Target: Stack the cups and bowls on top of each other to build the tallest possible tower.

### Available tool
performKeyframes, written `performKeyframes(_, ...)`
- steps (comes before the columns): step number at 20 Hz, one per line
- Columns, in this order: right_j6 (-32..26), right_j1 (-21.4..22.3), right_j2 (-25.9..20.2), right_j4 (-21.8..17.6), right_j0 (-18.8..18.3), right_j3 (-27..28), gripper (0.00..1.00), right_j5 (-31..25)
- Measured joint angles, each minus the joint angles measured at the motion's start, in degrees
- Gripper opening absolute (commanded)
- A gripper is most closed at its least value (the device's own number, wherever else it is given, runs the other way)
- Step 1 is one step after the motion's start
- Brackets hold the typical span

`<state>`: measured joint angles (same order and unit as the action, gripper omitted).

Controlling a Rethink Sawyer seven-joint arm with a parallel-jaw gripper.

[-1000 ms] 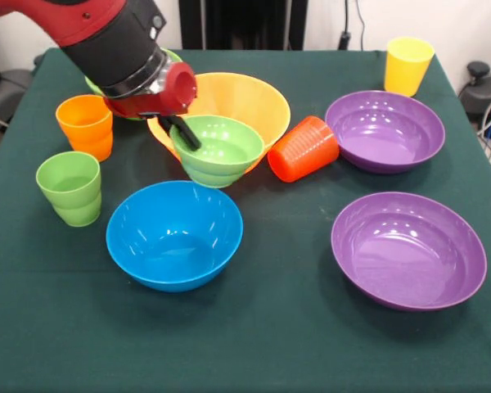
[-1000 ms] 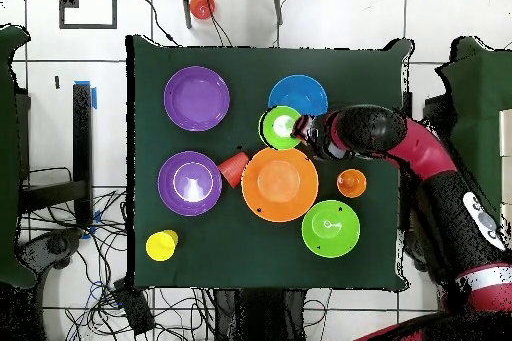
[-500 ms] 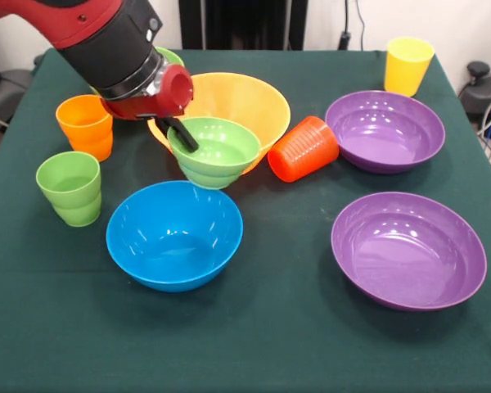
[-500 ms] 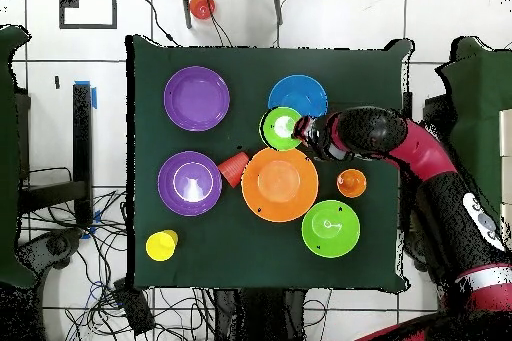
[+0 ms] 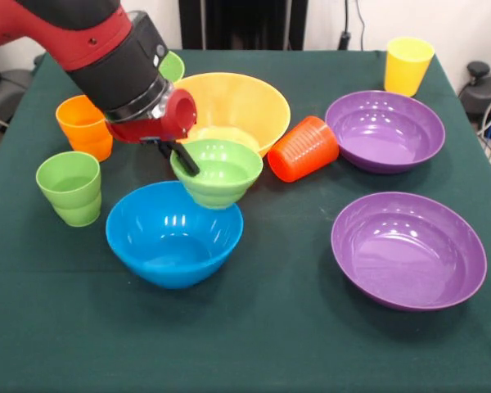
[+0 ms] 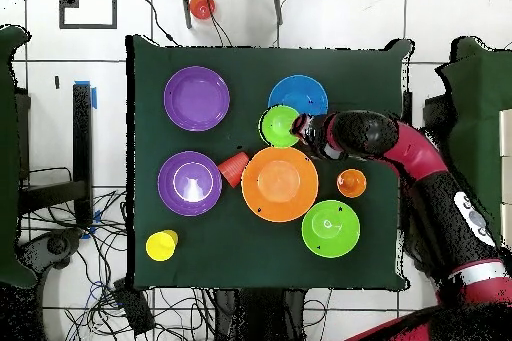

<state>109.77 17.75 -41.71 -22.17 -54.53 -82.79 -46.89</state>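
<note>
Green bowl [image 5: 217,172] in hand [image 5: 177,153]

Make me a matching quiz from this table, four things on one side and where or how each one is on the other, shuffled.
Things:
1 red cup
2 yellow cup
3 small green bowl
4 green cup

States:
A held by the hand
B lying on its side
C upright beside the blue bowl
D upright at a table corner

Pairs: 1-B, 2-D, 3-A, 4-C
</note>
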Motion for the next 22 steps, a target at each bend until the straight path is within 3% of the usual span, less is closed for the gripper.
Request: performKeyframes(22, -3.06, -9.93, -2.58, -2.25, -0.06, 14.4, 0.0, 1.84)
